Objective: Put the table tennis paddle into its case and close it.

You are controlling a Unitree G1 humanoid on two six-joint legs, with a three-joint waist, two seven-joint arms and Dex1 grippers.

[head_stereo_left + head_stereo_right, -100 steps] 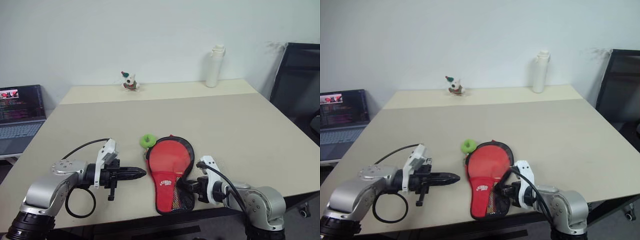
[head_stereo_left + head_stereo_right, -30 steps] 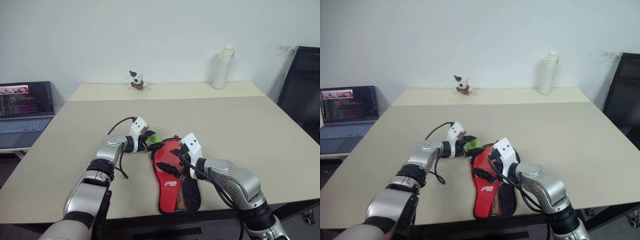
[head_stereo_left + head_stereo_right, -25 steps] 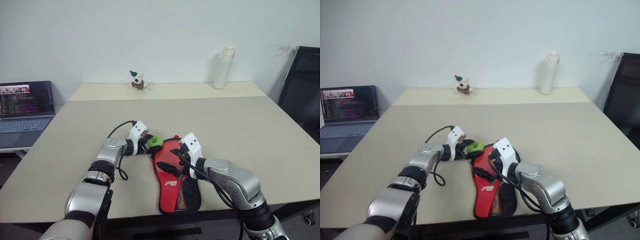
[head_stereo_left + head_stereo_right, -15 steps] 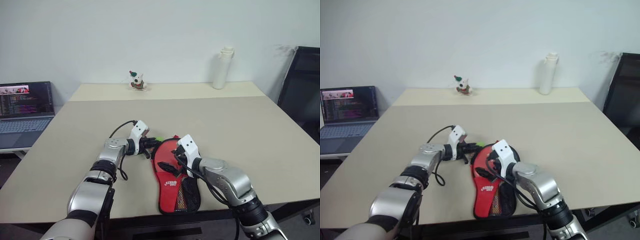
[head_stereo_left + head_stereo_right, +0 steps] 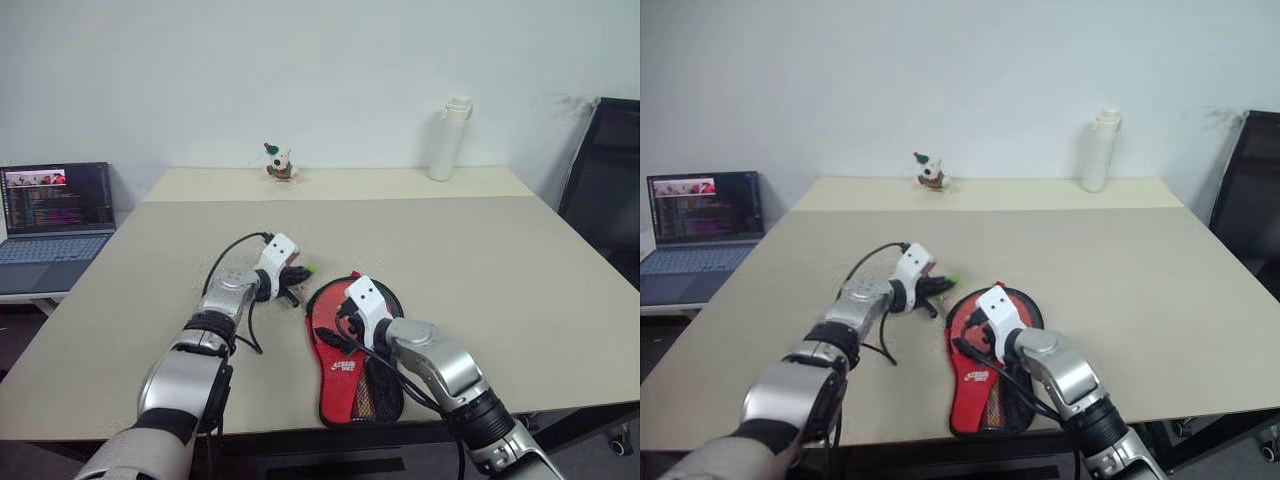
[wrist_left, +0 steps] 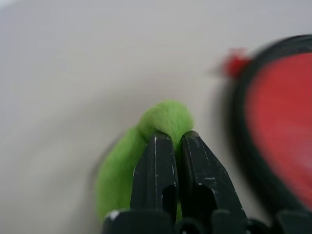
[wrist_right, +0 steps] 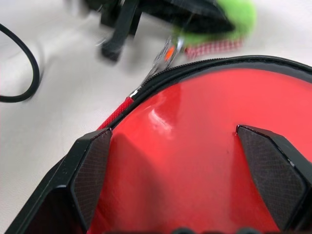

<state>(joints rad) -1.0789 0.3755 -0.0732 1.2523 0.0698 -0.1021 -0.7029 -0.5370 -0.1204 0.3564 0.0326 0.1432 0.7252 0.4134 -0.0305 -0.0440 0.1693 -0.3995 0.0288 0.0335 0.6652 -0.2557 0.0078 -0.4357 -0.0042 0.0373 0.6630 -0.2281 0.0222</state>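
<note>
The case (image 5: 352, 345) lies flat near the table's front edge, red side up, with a white logo, a mesh pocket and a black zipper edge (image 7: 204, 66). The paddle is hidden. A fuzzy green tag (image 6: 165, 117) sits at the case's far left rim beside the zipper pull (image 7: 163, 58). My left gripper (image 5: 297, 274) is shut on this tag, with both fingers (image 6: 156, 161) pinching it. My right gripper (image 7: 183, 170) is open, its fingertips spread wide just over the round red part of the case.
The beige table (image 5: 470, 260) stretches far beyond the case. A white bottle (image 5: 447, 140) and a small toy figure (image 5: 280, 162) stand at its back edge. A laptop (image 5: 55, 215) sits off to the left, a black chair (image 5: 605, 170) to the right.
My left gripper has shut on the green tag. My right gripper has moved onto the case's round part.
</note>
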